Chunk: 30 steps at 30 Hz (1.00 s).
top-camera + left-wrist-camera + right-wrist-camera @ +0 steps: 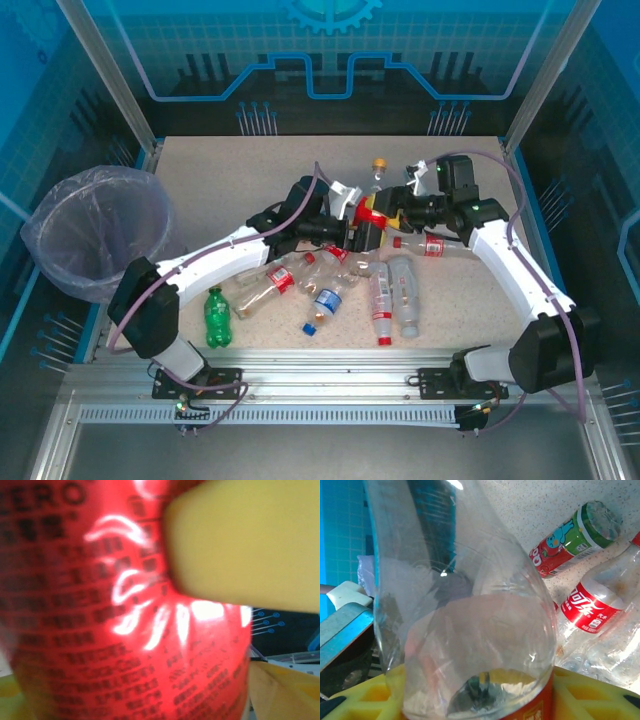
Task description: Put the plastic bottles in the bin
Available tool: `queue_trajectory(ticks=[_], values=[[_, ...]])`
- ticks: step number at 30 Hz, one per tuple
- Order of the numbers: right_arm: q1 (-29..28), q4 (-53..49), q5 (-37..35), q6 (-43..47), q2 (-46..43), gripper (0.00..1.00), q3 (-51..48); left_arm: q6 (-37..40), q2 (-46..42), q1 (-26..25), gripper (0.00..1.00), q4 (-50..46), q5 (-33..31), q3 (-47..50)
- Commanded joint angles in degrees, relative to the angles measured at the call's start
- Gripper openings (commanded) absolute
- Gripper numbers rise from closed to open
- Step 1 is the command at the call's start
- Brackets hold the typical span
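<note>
Top external view, near edge to far.

1. Green bottle [217,318]: on the tabletop [200,180], just beside the left arm's base.
2. Loose plastic bottles [390,295]: lay flat across the tabletop's middle, between the two arms. A blue-labelled bottle [326,300] was among them.
3. Held bottle [372,213]: red label, orange cap, roughly upright beyond the loose ones. The left pincer [352,228] was at its left side and the right pincer [400,212] at its right.
4. Bin [95,240]: lilac-lined, at the tabletop's left edge, well apart from the held bottle.

Left wrist view. A yellow pad [240,545] sat nearest, against the red label of the held bottle [100,630]. The bottle lay between the pads. Whether this pincer had clamped it could not be told.

Right wrist view. The yellow pads [365,700] were clenched on the labelled lower part of the held bottle [470,630], whose clear body rose away from them. Beyond it a red-labelled bottle [600,600] lay on the tabletop. Farther off lay a green-and-red-labelled bottle [572,540].
</note>
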State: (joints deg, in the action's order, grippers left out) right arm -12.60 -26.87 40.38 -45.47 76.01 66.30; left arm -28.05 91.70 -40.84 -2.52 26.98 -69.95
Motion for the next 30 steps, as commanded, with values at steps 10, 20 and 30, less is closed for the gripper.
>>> queue_trajectory(ticks=[10,20,30], values=[[0.53,1.63,4.61,2.10,1.92,0.81,4.44,4.56,-1.50,-0.08,0.69,-6.90,-4.82,-6.13],[6.80,5.56,6.22,1.91,2.08,1.00,12.31,8.79,-12.68,8.90,0.58,-29.69,-13.68,-18.79],[9.15,-4.48,1.30,12.95,4.92,1.00,11.02,10.83,-25.69,22.81,0.51,-69.59,-39.12,-37.32]])
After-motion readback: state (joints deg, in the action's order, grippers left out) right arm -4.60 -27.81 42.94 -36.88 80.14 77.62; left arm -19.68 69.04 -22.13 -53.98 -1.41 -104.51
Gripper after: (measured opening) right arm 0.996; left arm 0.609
